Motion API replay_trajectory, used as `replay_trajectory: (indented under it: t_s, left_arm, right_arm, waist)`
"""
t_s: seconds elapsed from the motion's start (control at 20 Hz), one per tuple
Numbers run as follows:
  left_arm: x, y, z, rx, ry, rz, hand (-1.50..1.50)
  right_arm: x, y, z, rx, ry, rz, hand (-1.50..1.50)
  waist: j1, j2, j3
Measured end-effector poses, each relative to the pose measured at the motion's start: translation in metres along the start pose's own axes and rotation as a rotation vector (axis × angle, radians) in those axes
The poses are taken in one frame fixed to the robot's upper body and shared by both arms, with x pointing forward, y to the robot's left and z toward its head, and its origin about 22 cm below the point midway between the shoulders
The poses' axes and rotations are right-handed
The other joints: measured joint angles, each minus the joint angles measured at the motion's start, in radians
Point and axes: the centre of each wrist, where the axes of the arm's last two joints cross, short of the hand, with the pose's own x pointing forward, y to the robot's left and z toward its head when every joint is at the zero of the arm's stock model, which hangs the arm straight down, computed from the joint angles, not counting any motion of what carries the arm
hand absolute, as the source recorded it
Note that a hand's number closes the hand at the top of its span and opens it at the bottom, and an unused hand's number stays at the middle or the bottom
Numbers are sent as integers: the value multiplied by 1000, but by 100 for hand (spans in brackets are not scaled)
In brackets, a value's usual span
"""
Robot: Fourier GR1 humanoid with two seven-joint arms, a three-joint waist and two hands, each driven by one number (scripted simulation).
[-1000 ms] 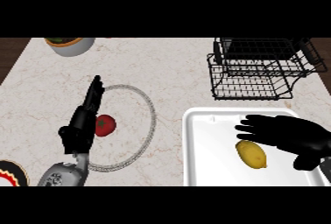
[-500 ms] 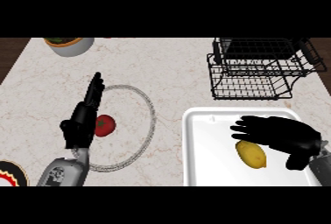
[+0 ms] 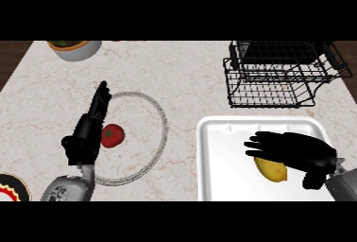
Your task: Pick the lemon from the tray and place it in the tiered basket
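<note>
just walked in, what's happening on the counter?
The right robot hand is over the white tray, fingers spread above the lemon and partly covering it; the lemon lies on the tray, not yet lifted. The black tiered basket, where the lemon should go, stands just behind the tray. The left robot hand rests open with fingers straight over a round plate, beside a tomato. A bowl sits at the far left.

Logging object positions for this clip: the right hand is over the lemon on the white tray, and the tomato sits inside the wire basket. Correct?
Not quite. The head view shows the tomato on the round plate beside the left hand, not in the wire basket. The right hand is indeed over the lemon on the white tray.
</note>
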Motion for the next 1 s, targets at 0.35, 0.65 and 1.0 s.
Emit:
replay_trajectory:
  t_s: [0.35,0.65,1.0]
  left_arm:
    - [1,-3,2,2,-3,-3,0]
    - [-4,-1,3,0,1,1,0]
    - [0,-2,2,-1,7,-1,0]
  right_arm:
    - [-4,14,-4,-33,-8,-52,150]
    - [-1,24,-15,-127,-56,11,150]
    - [3,24,-34,-151,188,29,150]
  waist:
    - [-1,0,0]
    - [0,-2,-3]
    - [-5,-9,-14]
